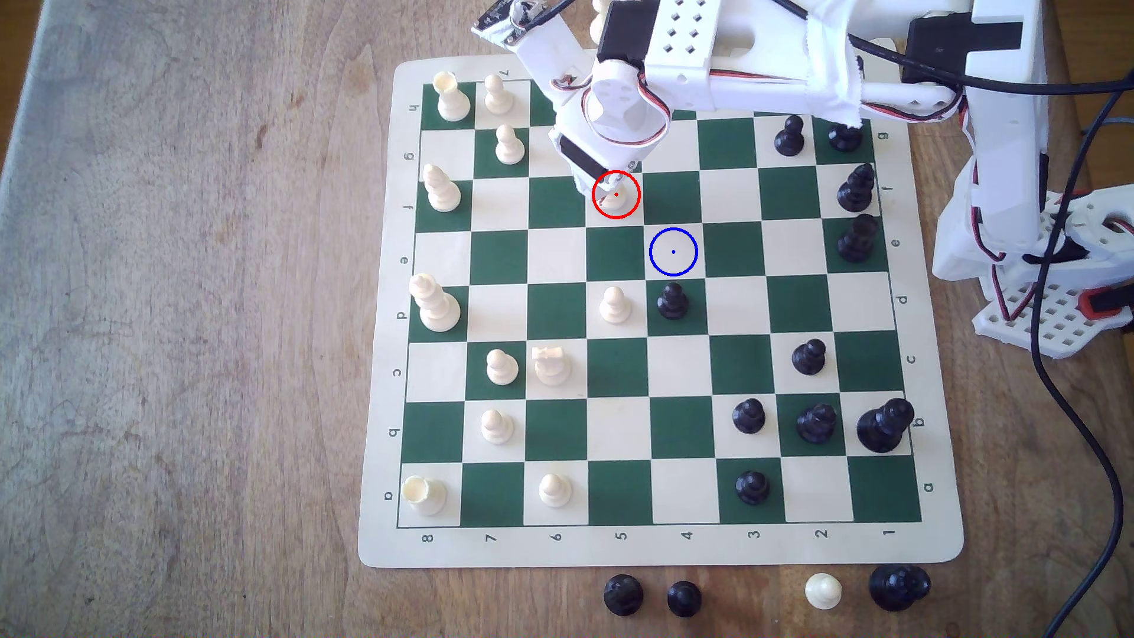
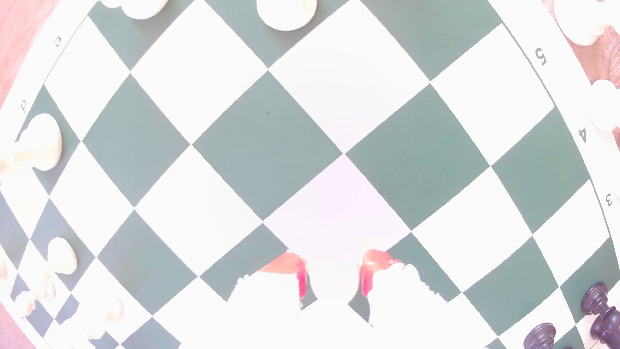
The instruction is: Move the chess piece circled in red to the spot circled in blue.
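Chess piece: the chess piece (image 1: 616, 199) stands on a cream square of the board (image 1: 380, 368), inside a red ring. That square touches the spot's (image 1: 673, 251) square corner to corner, up and toward the exterior view's left of the spot.

Pincer: the pincer (image 1: 607, 184) hangs right over the chess piece, up-left of the spot, and covers most of it. Only a sliver of cream shows under the tip.

Pincer state: in the wrist view the pincer (image 2: 333, 278) has its red pads (image 2: 302, 282) apart with a washed-out white gap between them. I cannot tell whether it grips the piece or is released.

Spot: a blue ring with a centre dot on a bare cream square.

Count, cream: twelve cream pieces (image 1: 613, 305) on the board, the circled one included. One more cream pawn (image 1: 822, 590) is on the table (image 1: 184, 307), below the spot and past the board's near edge.

Count, black: ten black pieces (image 1: 672, 302) on the board, one of them on the square straight below the spot. Three off-board black pieces (image 1: 623, 594) stand on the table along that same edge.

Axis: the piece is too hidden to tell its long axis or its lean.
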Controlling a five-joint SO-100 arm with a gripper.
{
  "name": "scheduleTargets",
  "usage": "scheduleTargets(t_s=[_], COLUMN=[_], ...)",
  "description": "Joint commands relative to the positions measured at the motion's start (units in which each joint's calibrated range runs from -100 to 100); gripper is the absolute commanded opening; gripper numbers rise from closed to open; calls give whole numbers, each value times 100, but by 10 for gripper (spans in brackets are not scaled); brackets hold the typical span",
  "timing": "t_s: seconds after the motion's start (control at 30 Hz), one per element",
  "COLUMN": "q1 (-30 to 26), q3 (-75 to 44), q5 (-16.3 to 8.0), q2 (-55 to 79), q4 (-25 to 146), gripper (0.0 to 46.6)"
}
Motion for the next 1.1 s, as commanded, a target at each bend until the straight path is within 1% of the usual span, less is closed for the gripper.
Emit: scheduleTargets(t_s=[0.0,0.07,0.23,0.43,0.73,1.07], q1=[31,-8,-220,-517,-626,-626], q3=[-350,-260,447,1807,2823,3131], q5=[34,44,63,63,54,63], q2=[-917,-1129,-1919,-2836,-2972,-2725], q4=[139,205,205,-65,-557,-901], gripper=[36,36,36,35,34,34])
